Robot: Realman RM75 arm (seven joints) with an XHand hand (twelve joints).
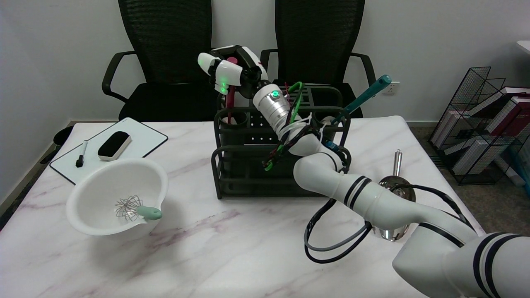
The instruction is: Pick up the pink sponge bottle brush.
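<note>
The pink bottle brush (230,98) stands nearly upright, its lower end still inside the back-left cup of the black rack (232,174). My right hand (230,69) is above that cup and grips the top of the brush's dark pink handle, fingers wrapped around it. The sponge end is hidden inside the cup. My right arm crosses over the rack from the lower right.
A teal-handled tool (364,96) leans out of the rack's back-right cup. A white bowl (95,207) with a whisk (136,210) sits at front left; a whiteboard (140,138) with eraser and marker lies behind it. A steel strainer (396,182) lies right of the rack.
</note>
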